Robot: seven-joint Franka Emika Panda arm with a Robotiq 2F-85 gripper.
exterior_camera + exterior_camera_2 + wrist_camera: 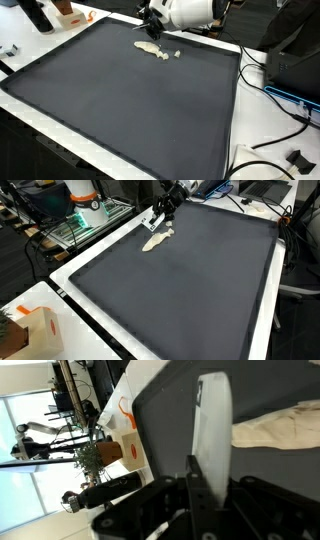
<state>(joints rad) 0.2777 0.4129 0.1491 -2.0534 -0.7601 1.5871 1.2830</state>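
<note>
My gripper [151, 24] hovers low over the far edge of a dark grey mat [120, 100]. It is shut on a white flat piece [212, 430], which sticks out past the dark fingers [195, 475] in the wrist view. In an exterior view the same white piece [150, 221] hangs below the gripper [161, 213]. A crumpled beige cloth [154, 48] lies on the mat just in front of the gripper, also seen in the other views [156, 241] [278, 428]. The white piece's tip is close beside the cloth; I cannot tell whether they touch.
An orange-and-white carton [36, 330] stands on the white table edge [75, 300] off the mat. A dark bottle [38, 15] stands near the far corner. Cables [283, 100] and a black box [296, 62] crowd one side.
</note>
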